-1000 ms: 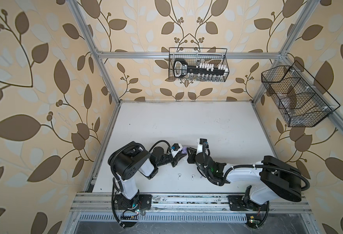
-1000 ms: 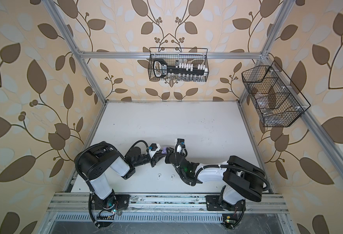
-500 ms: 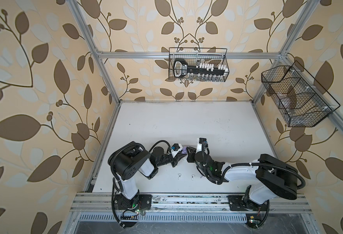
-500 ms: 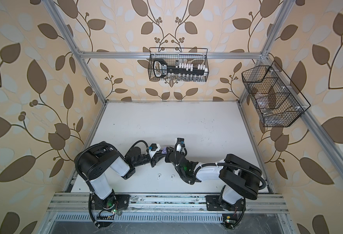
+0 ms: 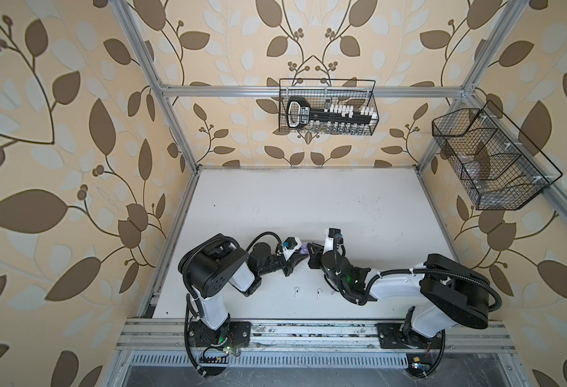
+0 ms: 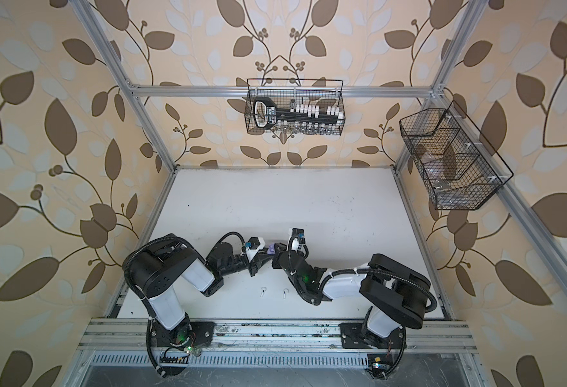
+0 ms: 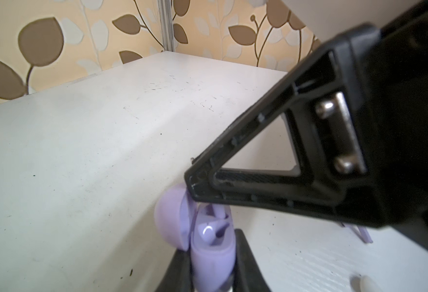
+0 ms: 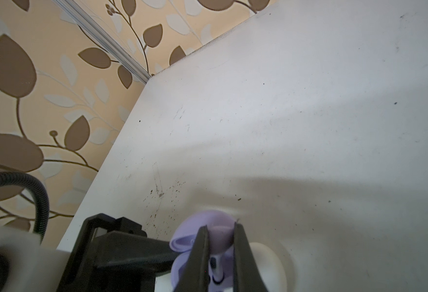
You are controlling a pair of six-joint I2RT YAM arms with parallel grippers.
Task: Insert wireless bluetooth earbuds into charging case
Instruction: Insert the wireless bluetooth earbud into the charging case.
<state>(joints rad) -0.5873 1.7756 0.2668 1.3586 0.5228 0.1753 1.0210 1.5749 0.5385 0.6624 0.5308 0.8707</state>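
Right claw (image 8: pixel 220 227): apparently pinches lavender earbud (image 8: pixel 220 239) at mouth of open case (image 7: pixel 208 260) (clamped in left claw (image 7: pixel 210 241), directly opposite).

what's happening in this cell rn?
Both arms meet near the front of the table. The left gripper is shut on the open lavender case, holding it steady. The right gripper has its fingers closed on what looks like a lavender earbud at the case's opening; whether it is seated is hidden. Two white earbuds lie loose on the table, and a white case sits beside the lavender one.
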